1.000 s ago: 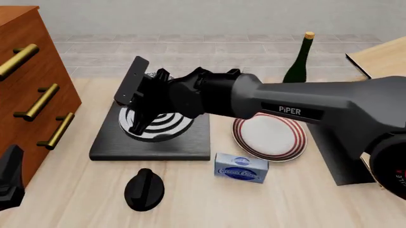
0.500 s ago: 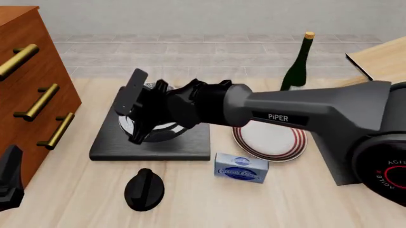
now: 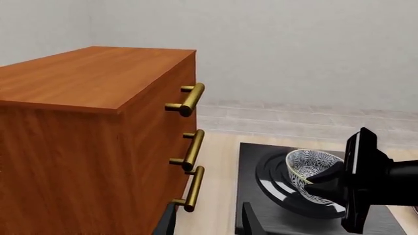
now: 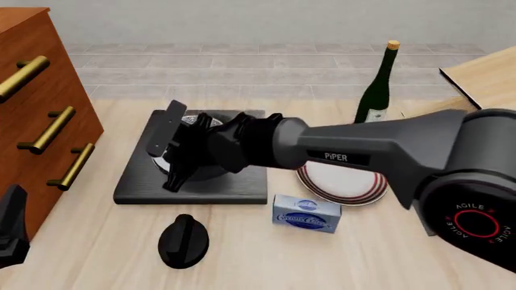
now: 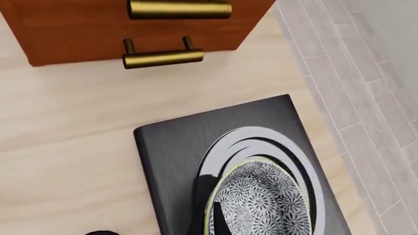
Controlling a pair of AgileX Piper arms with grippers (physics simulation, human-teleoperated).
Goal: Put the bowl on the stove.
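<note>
our right gripper (image 4: 173,158) pinches the bowl (image 3: 312,172) rim over the stove (image 4: 133,184); we should lower level, centre on the rings, then release; left gripper (image 3: 207,221) idles at eight o'clock, jaws apart.

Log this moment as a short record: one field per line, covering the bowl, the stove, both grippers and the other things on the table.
bowl: over the burner rings, rim gripped; whether it rests there cannot be told
stove: black slab on the table beside the drawer unit
right gripper: shut on the bowl's rim
left gripper: low beside the drawers, fingers apart, holding nothing
plate: right of the stove
knob: in front of the stove
box: in front of the plate
bottle: upright, behind the plate
</note>
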